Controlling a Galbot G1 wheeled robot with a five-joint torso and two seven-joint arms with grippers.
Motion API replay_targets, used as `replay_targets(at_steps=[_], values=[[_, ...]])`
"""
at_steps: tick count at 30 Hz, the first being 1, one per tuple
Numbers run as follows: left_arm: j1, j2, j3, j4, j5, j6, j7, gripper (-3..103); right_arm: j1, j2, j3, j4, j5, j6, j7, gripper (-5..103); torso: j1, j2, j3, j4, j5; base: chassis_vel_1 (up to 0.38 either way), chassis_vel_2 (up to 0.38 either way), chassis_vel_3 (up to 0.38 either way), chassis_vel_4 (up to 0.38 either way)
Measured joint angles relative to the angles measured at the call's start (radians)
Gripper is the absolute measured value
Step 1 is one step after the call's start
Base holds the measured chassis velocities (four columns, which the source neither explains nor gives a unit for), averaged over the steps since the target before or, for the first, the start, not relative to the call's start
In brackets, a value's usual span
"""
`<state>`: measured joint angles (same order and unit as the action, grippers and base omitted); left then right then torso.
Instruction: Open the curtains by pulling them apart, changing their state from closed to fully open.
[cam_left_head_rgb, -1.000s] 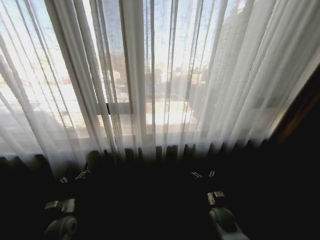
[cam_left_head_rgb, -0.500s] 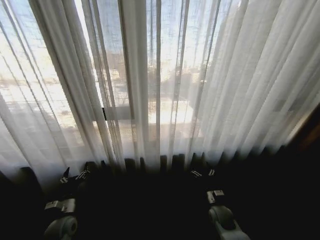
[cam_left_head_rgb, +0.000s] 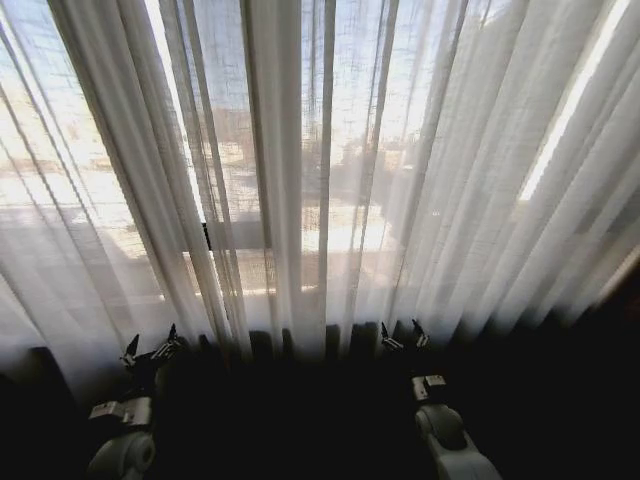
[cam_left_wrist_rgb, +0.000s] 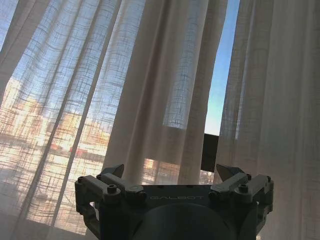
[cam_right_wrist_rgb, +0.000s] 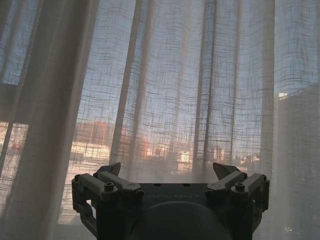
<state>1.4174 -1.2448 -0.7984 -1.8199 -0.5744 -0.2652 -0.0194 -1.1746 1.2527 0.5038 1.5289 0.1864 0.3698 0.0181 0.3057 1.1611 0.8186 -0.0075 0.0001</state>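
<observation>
Sheer white curtains (cam_left_head_rgb: 330, 170) hanging shut across the whole window, long pleats falling from top to floor, panels meeting near the middle with a narrow bright gap in the left wrist view beside a black window frame bar (cam_left_wrist_rgb: 210, 152). City buildings dimly visible through the weave. Left gripper (cam_left_head_rgb: 150, 350) raised low at the left, fingers spread apart, tips just short of the fabric's lower hem, nothing between them; same spread in its wrist view (cam_left_wrist_rgb: 172, 172), curtain folds (cam_left_wrist_rgb: 165, 85) hanging ahead. Right gripper (cam_left_head_rgb: 402, 336) low at the right of centre, likewise spread wide and empty (cam_right_wrist_rgb: 170, 172), pleats (cam_right_wrist_rgb: 170, 75) directly in front. Both grippers well apart from each other, either side of the middle pleats.
</observation>
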Motion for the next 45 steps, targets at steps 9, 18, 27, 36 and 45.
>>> replay_targets(at_steps=[9, 18, 27, 36, 45], values=[[0.000, 0.000, 0.000, 0.000, 0.000, 0.000, 0.000, 100, 0.021, 0.000, -0.009, -0.013, 0.012, -0.001, -0.020, 100, 0.001, -0.001, 0.000, 0.0001, -0.0002, -0.030, 0.030, 0.034, -0.033], [0.000, 0.000, 0.000, 0.000, 0.000, 0.000, 0.000, 100, 0.044, 0.010, -0.025, -0.032, 0.009, 0.019, -0.043, 100, 0.001, -0.001, 0.000, 0.0000, -0.0001, -0.157, 0.145, 0.155, -0.148], [0.000, 0.000, 0.000, 0.000, 0.000, 0.000, 0.000, 100, 0.120, 0.030, -0.094, -0.102, -0.056, 0.063, -0.042, 100, 0.002, -0.001, 0.001, 0.0001, -0.0002, -0.083, 0.086, 0.075, -0.097], [0.000, 0.000, 0.000, 0.000, 0.000, 0.000, 0.000, 100, 0.295, 0.084, -0.215, -0.281, -0.122, 0.060, -0.007, 100, 0.001, 0.000, 0.000, -0.0002, -0.0001, 0.000, 0.000, 0.000, 0.000], [0.000, 0.000, 0.000, 0.000, 0.000, 0.000, 0.000, 100, 0.505, 0.171, -0.240, -0.529, -0.137, 0.074, 0.018, 100, 0.002, -0.001, 0.001, 0.0002, -0.0003, 0.000, 0.000, 0.000, 0.000]])
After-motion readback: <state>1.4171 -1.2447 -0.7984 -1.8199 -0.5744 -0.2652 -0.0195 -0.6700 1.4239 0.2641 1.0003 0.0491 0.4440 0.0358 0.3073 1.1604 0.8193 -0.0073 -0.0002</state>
